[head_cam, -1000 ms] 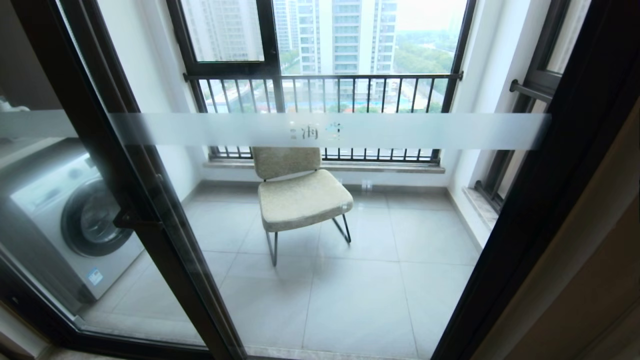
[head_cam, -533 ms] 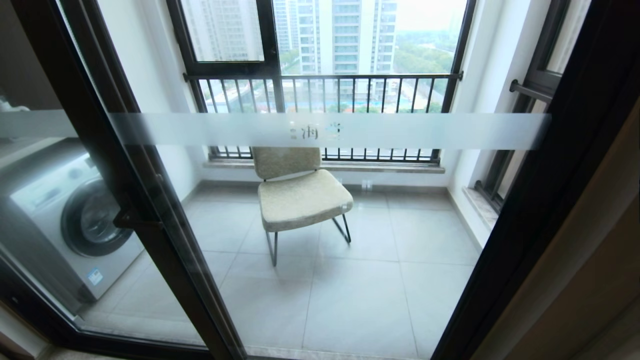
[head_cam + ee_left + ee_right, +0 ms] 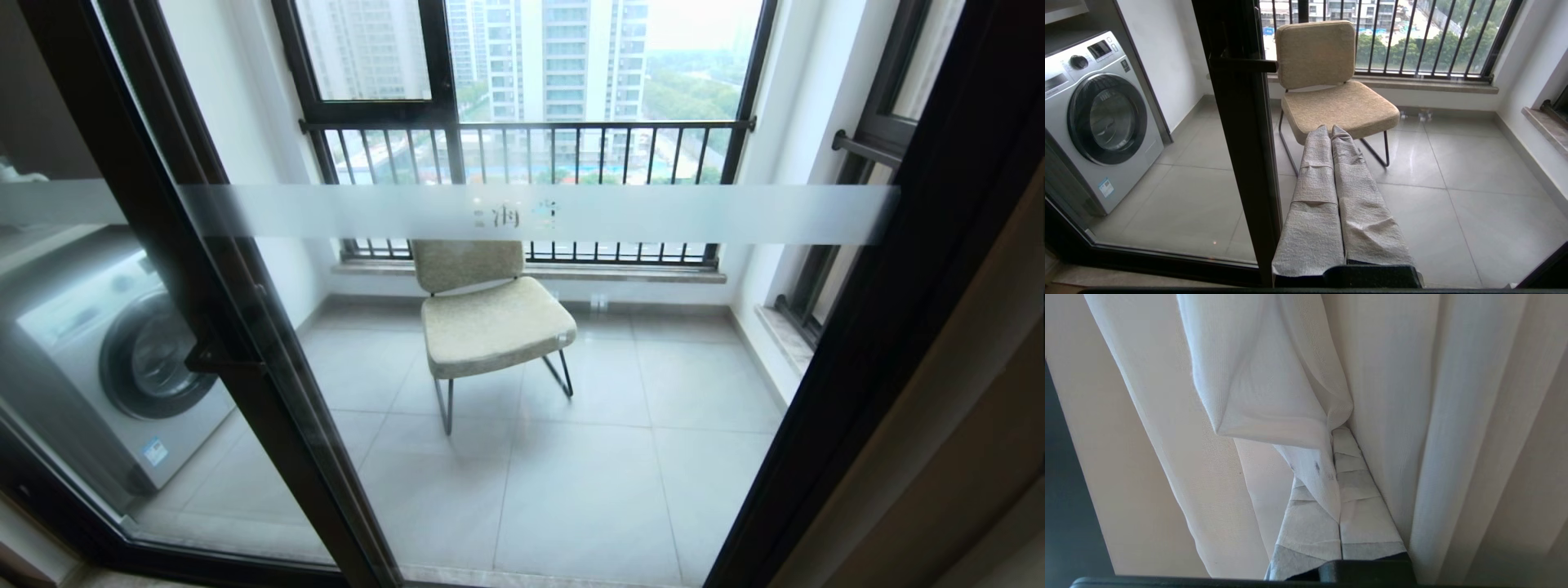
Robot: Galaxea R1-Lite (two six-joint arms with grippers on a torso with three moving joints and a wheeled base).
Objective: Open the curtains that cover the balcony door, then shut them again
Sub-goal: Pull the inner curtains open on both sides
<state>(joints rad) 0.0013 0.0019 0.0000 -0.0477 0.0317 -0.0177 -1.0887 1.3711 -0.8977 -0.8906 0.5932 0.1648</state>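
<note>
Behind balcony door [image 3: 522,214], one chair [image 3: 490,318], one washing machine [image 3: 114,359].

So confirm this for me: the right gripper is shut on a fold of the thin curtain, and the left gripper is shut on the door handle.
Wrong about the left gripper. The left wrist view shows it shut on nothing, clear of the door handle. The right gripper is shut on a fold of the thin curtain, as the right wrist view shows.

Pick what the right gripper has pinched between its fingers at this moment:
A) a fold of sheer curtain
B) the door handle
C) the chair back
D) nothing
A: the right gripper is shut on a fold of the thin white curtain.
</note>
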